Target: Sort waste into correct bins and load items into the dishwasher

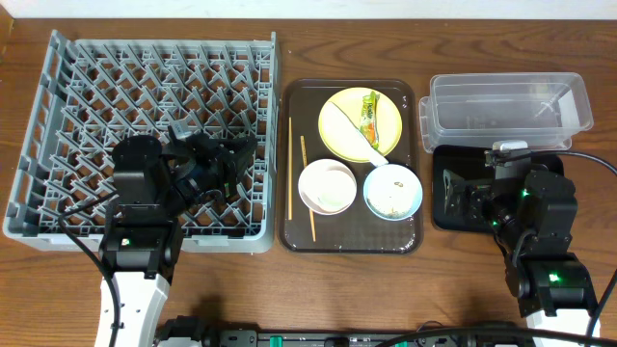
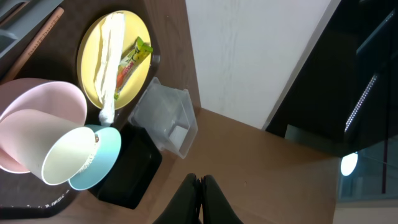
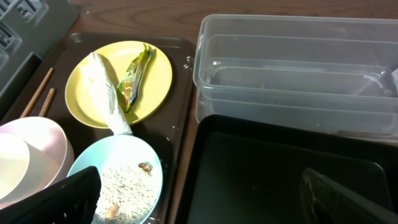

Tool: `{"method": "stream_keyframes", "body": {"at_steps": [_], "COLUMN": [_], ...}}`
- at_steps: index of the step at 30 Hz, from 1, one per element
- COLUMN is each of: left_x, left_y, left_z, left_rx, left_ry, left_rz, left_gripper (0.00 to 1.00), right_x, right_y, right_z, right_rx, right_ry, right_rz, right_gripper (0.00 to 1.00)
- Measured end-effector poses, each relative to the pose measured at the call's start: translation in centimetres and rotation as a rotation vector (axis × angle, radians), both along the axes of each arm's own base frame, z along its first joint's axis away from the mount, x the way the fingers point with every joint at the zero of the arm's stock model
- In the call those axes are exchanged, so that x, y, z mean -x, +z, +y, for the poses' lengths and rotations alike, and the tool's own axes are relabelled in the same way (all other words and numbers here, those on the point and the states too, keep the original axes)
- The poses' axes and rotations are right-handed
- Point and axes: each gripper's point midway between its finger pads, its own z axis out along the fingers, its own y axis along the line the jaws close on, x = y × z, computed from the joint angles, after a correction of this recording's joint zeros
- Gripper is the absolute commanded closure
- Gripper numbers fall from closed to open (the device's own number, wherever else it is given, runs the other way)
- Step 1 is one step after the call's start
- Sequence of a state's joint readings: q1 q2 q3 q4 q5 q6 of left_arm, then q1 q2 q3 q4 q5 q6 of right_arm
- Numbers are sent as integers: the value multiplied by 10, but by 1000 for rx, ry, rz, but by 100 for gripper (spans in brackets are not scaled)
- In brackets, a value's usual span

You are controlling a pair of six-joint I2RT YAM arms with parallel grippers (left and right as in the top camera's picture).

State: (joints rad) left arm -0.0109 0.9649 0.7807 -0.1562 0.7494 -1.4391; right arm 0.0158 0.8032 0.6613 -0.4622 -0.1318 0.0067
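The yellow plate lies on the brown serving tray and holds the green-and-yellow wrapper and the white paper strip. In front of it are the white bowl, with what looks like the small white cup in it, and the light blue bowl holding rice scraps. The chopsticks lie along the tray's left side. My left gripper is shut and empty above the grey dish rack. My right gripper is open and empty over the black tray.
The clear tub stands behind the black tray at the back right and holds nothing that I can see. The rack fills the left part of the table and comes close to the brown tray's left edge. Bare wood lies along the front edge.
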Motion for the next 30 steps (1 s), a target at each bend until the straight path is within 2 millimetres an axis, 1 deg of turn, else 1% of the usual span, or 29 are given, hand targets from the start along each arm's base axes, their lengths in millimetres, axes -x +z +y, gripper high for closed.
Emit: {"method": "stream_keyframes", "body": {"at_steps": [3,15,23,30], "left_x": [0,4,6,6], "left_y": [0,3,3,3], "left_z": [0,-6,-7,-7], "left_rx": [4,127,151,151], "left_ry": [2,9,7,6], "left_rz": [4,102,122,122], "left_gripper": [93,93,93,93], "right_x": [0,0,0,6], "right_y": [0,0,0,-8], "right_z": [0,0,0,0], "right_rx": [0,0,0,1], "right_ry": [0,1,0,0], "right_rz": [-1,-2,-1,42], "right_gripper": [1,1,1,1]}}
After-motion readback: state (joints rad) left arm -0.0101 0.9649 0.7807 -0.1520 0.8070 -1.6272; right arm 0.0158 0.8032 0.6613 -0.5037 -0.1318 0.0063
